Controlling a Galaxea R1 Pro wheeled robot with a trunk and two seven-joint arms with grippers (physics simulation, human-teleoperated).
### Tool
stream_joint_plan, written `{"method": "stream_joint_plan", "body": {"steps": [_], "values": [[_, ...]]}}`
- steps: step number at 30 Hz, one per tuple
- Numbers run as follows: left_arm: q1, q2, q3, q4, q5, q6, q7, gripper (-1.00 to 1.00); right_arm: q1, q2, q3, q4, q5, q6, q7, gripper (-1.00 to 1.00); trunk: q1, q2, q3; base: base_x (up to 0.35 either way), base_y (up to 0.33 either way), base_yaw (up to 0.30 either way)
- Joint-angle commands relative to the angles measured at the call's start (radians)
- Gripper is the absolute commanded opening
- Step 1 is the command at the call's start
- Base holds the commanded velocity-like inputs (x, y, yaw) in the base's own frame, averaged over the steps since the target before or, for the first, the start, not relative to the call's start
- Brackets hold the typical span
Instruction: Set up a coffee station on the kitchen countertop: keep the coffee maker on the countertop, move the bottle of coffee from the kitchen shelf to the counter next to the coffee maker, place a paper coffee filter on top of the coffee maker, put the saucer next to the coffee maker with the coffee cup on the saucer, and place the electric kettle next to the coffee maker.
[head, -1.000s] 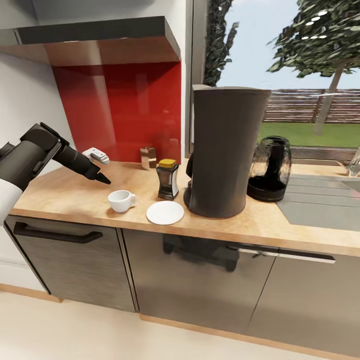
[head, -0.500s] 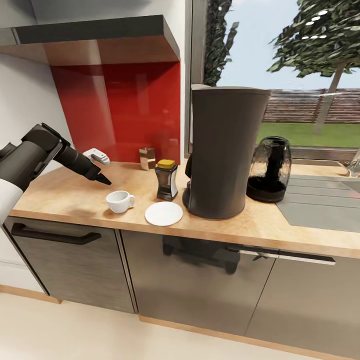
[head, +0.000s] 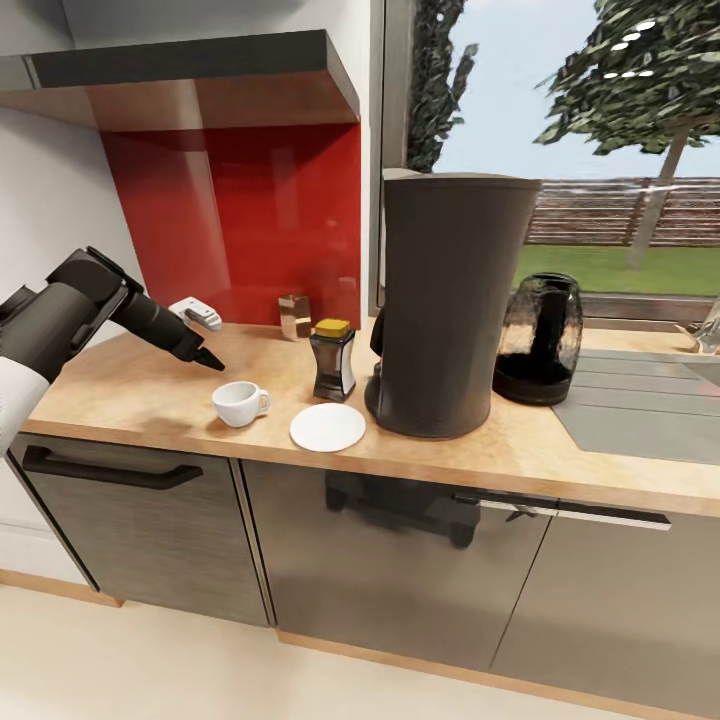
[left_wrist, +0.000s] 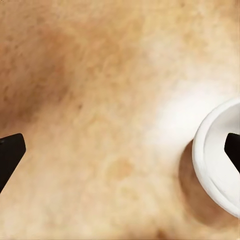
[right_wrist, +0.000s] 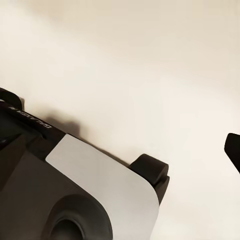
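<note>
On the kitchen countertop (head: 140, 395) stands the tall dark coffee maker (head: 450, 300), with the electric kettle (head: 540, 340) to its right. The bottle of coffee (head: 333, 360) is on its left, and the saucer (head: 328, 427) lies bare in front of the bottle. Left of the saucer the coffee cup (head: 238, 402) sits upright on the wood. My left gripper (head: 205, 355) hovers just behind and left of the cup, open and empty. In the left wrist view the cup's rim (left_wrist: 217, 165) sits by one fingertip (left_wrist: 11, 152). My right gripper (right_wrist: 120, 150) looks open. The kitchen shelf (head: 190, 65) is above. The paper coffee filter is out of view.
A small brown box (head: 295, 315) stands by the red backsplash (head: 240, 220). The steel sink (head: 640, 405) is inset at the right. The right wrist view looks down on the robot's base (right_wrist: 75, 200) and pale floor.
The head view shifted slightly a second ago. My left gripper has stayed almost in place behind the cup, and nothing on the counter has moved.
</note>
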Motion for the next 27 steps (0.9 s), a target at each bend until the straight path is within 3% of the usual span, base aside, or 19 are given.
{"method": "stream_joint_plan", "body": {"steps": [1,13,27], "values": [[-0.001,-0.001,-0.001,-0.002,-0.01,0.007,-0.011,1.0,-0.002,0.0,0.009,0.004,-0.01,-0.005,0.004,1.0,0.0,-0.001,-0.001,0.0,0.0,0.0],[-0.002,-0.004,-0.001,-0.002,-0.008,0.007,-0.012,1.0,-0.002,0.0,0.009,0.004,-0.01,-0.005,0.004,1.0,0.0,-0.001,-0.002,0.0,0.0,0.0],[-0.001,-0.01,-0.002,0.0,-0.008,0.007,-0.012,1.0,-0.002,0.0,0.009,0.004,-0.01,-0.004,0.005,1.0,0.0,-0.001,-0.019,0.0,0.0,0.0]]}}
